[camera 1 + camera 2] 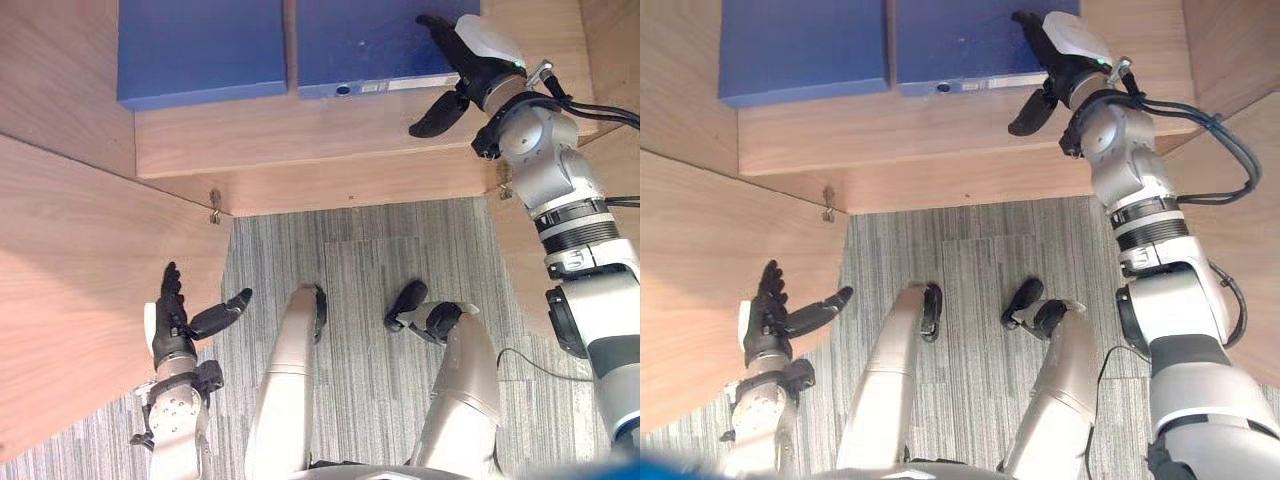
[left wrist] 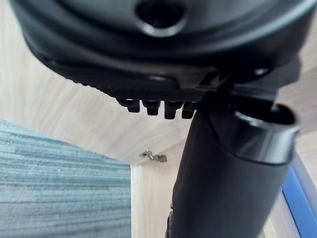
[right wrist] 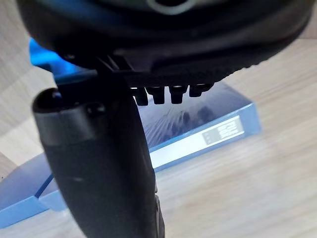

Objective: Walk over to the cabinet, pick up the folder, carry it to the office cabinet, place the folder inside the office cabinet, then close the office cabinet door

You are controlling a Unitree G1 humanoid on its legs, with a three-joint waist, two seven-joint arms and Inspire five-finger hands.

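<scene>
I read this as an office: a blue flat file folder [image 1: 200, 50] and a blue spine-labelled ring binder [image 1: 365, 40] lie on a pale wood-laminate cabinet shelf [image 1: 300, 140] above grey striped carpet tiles [image 1: 370, 300].

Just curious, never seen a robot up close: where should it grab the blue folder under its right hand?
Probably by the labelled spine, from the front: the folder lies flat on the shelf with another folder close along its left side.
</scene>
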